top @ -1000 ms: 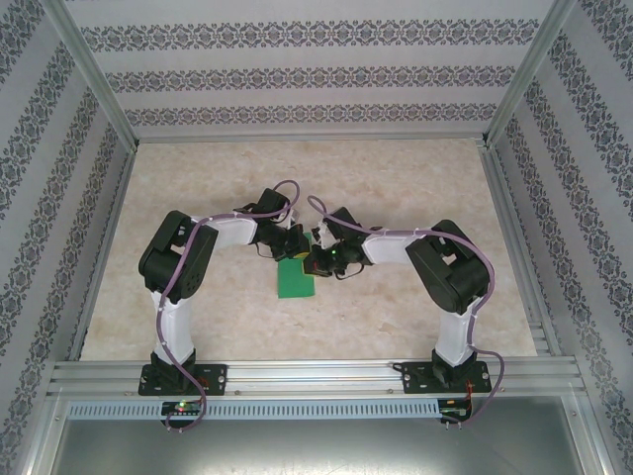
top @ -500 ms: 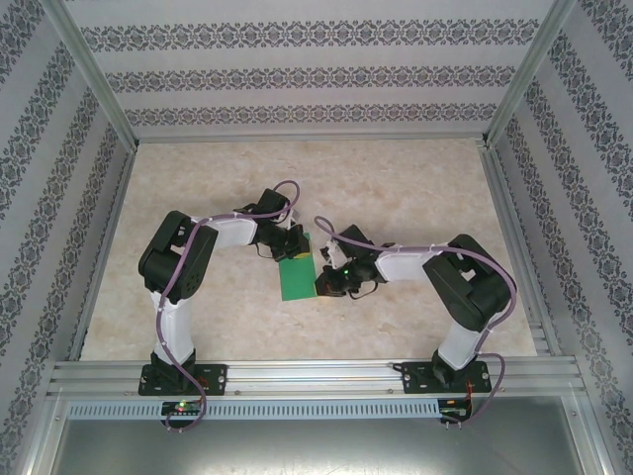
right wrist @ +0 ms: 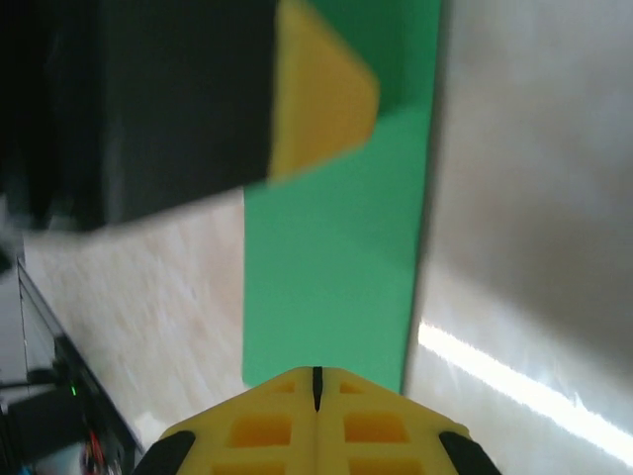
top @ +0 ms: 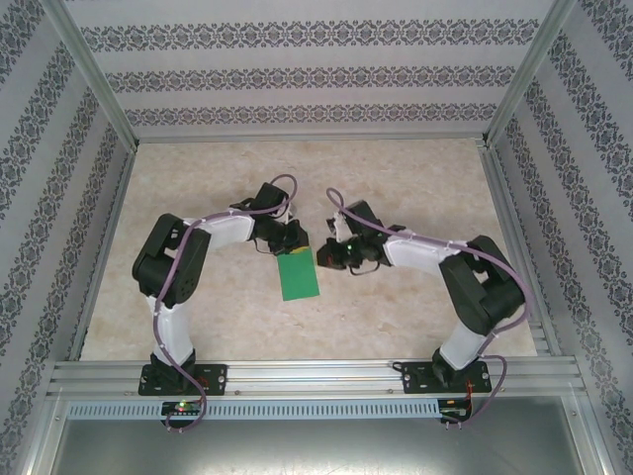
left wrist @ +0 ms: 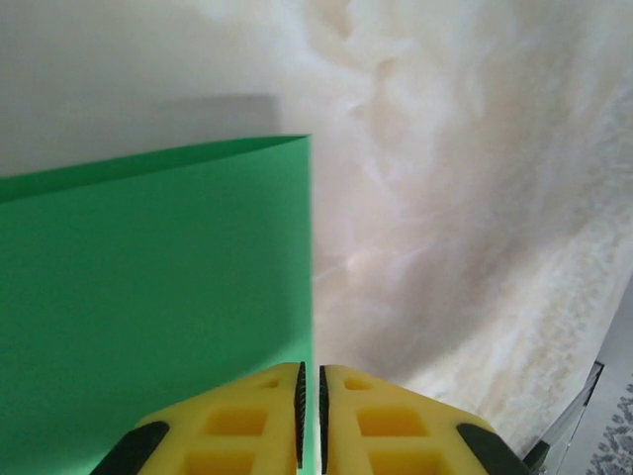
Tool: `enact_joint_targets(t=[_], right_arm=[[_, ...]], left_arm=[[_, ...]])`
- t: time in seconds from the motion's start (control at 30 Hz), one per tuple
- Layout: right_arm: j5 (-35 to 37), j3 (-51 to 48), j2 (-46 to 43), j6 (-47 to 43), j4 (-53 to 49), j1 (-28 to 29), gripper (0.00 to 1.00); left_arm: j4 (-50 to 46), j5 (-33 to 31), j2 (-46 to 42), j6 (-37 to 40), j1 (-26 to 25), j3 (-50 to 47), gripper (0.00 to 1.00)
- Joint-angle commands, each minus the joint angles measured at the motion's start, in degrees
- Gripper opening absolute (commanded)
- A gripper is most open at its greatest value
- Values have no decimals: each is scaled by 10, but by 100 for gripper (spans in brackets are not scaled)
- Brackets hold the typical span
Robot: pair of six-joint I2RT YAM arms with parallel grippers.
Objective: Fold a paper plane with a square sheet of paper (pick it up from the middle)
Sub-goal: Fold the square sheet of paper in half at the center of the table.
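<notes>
Since open tabletop stretches on every side of the paper, both arms have loads of room out to the table rails. The square sheet of paper, now a green rectangle, sits mid-frame in the top view, long edges running up-down. The left gripper is at its upper edge. The yellow fingers are a hair apart with the paper's right edge running into the slit, so I can't tell if it's pinching. The right gripper is pressed closed, just off the upper right corner.
</notes>
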Motion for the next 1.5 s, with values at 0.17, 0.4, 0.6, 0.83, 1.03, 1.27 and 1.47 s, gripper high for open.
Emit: enact_joint_targets(t=[0.17,0.4,0.6,0.83,1.03,1.27,1.47], right_arm=[[20,175,150,-27,-56,12,0],[115,247,217,-6,-151,9,0],[176,169,172,55,-150,-16,0],[133,108,106,75,-85,-38,0],[29,70,80,41,2,-52,0],[-7,23,75,19,24,-50,0],[-12,20,87,2,13,-50,0]], left_arm=[[-15,-61,-109,-51,40,-72,17],[-27,-49,-120,-43,26,-81,18],[-24,-44,-122,-42,-11,-73,18],[-17,-29,-104,-45,-57,-58,14],[17,-19,-73,-73,-100,-55,5],[19,-26,-29,-88,-124,-54,0],[9,-40,-9,-93,-125,-57,0]])
